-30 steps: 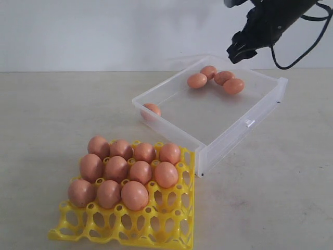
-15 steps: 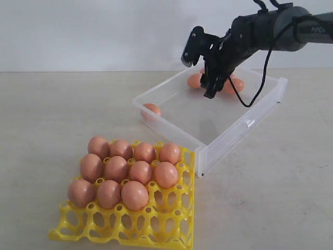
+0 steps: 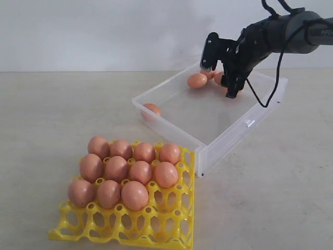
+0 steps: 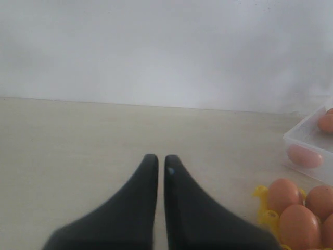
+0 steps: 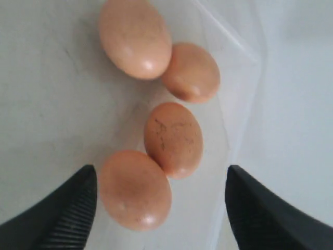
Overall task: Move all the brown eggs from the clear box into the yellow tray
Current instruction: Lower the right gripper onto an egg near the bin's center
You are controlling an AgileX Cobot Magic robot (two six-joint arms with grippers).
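Upper right of the exterior frame: clear box (image 3: 208,114) on the counter (image 3: 270,198) holds four brown eggs (image 3: 197,80) bunched in its far corner and one alone at its left corner; yellow tray (image 3: 156,224), lower left, carries eleven. Over the bunch the right pincer (image 5: 159,174) hangs spread and empty, far nearer than the left pincer (image 4: 161,159), pressed together over the counter. Nearest its fingers lies the end egg.

We see a pale beige table (image 3: 41,114) running back to meet a plain white wall (image 3: 104,31) behind it.
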